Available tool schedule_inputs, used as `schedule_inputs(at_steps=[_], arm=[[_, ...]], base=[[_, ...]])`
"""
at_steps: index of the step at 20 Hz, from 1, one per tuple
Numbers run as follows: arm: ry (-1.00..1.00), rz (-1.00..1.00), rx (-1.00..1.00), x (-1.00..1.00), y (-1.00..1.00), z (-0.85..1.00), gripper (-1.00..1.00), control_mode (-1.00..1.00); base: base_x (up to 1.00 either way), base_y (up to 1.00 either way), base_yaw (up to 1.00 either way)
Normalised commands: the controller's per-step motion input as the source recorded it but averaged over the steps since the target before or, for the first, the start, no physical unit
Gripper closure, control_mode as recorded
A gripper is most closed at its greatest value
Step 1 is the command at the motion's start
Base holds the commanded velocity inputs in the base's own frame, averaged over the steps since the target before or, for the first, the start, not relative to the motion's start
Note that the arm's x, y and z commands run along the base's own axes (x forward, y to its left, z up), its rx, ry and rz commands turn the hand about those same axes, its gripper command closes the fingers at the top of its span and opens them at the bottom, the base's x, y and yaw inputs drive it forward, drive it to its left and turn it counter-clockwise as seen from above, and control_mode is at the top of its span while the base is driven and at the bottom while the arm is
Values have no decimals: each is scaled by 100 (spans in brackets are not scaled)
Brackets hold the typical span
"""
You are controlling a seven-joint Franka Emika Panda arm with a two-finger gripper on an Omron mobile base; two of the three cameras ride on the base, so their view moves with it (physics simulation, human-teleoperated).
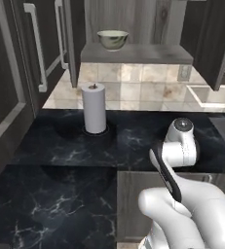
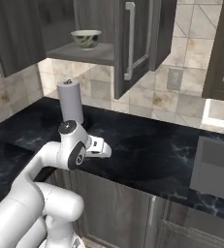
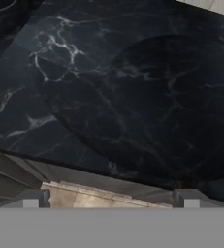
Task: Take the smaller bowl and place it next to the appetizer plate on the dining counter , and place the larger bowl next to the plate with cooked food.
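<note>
Left base view: the bowl sits on the shelf of an open wall cabinet, high above the black worktop. It is small, pale green, with a faint dark pattern round its outside and a pale inside. Below it, a paper towel roll stands upright on the worktop. The arm is folded low at the lower right, well apart from the bowl.

Right base view: the bowl rests on the same shelf, beside an open cabinet door with a long handle. The roll stands just behind the arm's wrist. The hand points low over the worktop edge, far under the bowl. No writing can be read anywhere.

Hand view: the gripper has its two finger tips spread wide apart with nothing between them, looking down on veined black marble; the pale strip below may be floor, though it is too blurred to be sure.
</note>
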Motion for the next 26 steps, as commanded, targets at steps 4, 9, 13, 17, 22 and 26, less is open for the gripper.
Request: schedule_inputs(at_steps=[4, 9, 13, 17, 22, 26], arm=[[0, 0, 0, 0, 0, 0, -100, 100], [0, 0, 0, 0, 0, 0, -100, 100], [0, 0, 0, 0, 0, 0, -100, 100], [0, 0, 0, 0, 0, 0, -100, 100], [-11, 0, 0, 16, 6, 43, -100, -100], [-39, -2, 0, 0, 0, 98, -100, -100]], base=[[100, -16, 23], [100, -40, 32], [97, -22, 29], [73, 0, 13], [11, 1, 1], [0, 0, 0]])
